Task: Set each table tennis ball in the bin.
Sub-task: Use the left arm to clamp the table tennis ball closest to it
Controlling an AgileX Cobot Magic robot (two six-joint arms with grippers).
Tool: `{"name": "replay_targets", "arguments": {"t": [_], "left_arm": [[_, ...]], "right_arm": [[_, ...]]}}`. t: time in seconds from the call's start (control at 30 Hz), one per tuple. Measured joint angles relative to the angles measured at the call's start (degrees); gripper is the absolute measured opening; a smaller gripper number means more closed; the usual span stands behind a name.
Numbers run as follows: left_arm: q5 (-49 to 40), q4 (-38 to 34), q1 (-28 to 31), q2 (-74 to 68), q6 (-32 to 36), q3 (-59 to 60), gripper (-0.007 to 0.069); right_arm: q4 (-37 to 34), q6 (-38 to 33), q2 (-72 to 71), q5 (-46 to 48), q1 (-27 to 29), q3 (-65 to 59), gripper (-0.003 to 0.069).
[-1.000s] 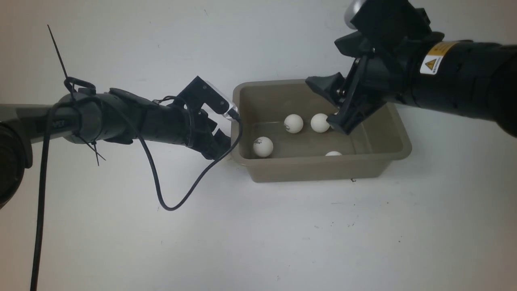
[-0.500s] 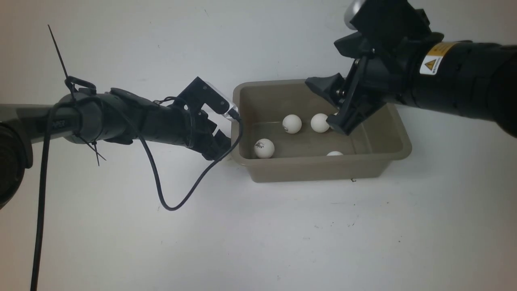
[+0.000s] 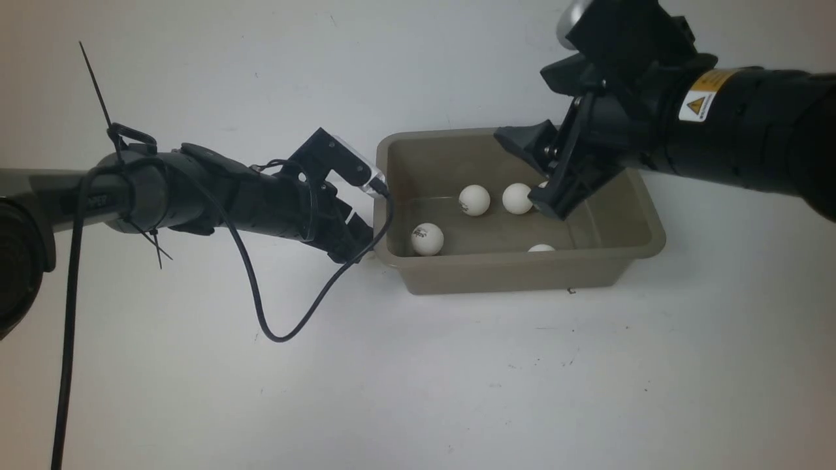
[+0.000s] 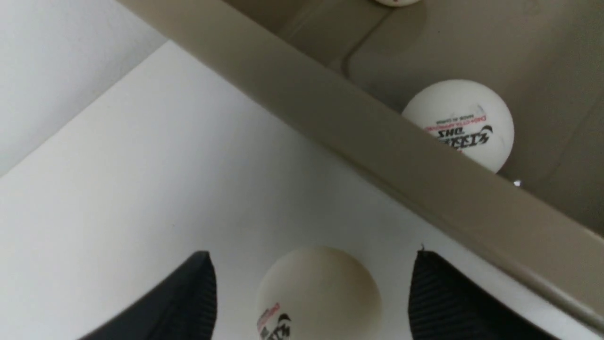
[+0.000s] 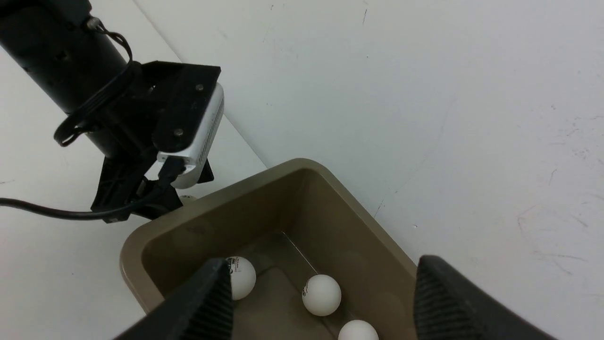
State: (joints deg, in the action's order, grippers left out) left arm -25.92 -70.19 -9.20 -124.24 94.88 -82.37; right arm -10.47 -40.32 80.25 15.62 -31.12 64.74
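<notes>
The taupe bin (image 3: 643,196) holds several white table tennis balls, among them one near its left wall (image 3: 428,239) and two side by side (image 3: 474,200) (image 3: 517,198). One more ball (image 4: 318,293) lies on the table just outside the bin's rim (image 4: 330,118). My left gripper (image 4: 312,257) is open around that ball with a gap on each side; in the front view the gripper (image 3: 356,238) hides it. My right gripper (image 3: 539,173) hangs open over the bin's right half with nothing between its fingers (image 5: 210,297). Below it lie three balls, the middle one (image 5: 322,295).
A black cable (image 3: 274,329) loops from the left wrist camera down onto the white table (image 3: 457,378). The left arm (image 3: 196,192) lies low beside the bin's left wall. A pale wall (image 3: 392,59) stands close behind the bin.
Almost nothing. The balls in the bin have drifted slightly, and the left gripper has edged a little closer to the bin wall. Both grippers stay open.
</notes>
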Motion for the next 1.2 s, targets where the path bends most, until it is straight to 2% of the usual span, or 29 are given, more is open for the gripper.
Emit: {"name": "replay_targets", "arguments": {"t": [0.47,0.67,0.9,1.2], "left_arm": [[1.1,-0.2,0.0,-2.0,0.9,0.0,0.0482],[2.6,-1.4,0.0,-2.0,0.9,0.0,0.0338],[3.9,0.3,0.0,-1.2,0.9,0.0,0.0342],[4.0,1.1,0.0,8.8,-0.2,0.0,0.0342]], "right_arm": [[0.0,0.0,0.0,0.0,0.0,0.0,0.0472],[0.0,0.0,0.0,0.0,0.0,0.0,0.0472],[0.0,0.0,0.0,0.0,0.0,0.0,0.0472],[0.2,0.0,0.0,0.0,0.0,0.0,0.0472]]}}
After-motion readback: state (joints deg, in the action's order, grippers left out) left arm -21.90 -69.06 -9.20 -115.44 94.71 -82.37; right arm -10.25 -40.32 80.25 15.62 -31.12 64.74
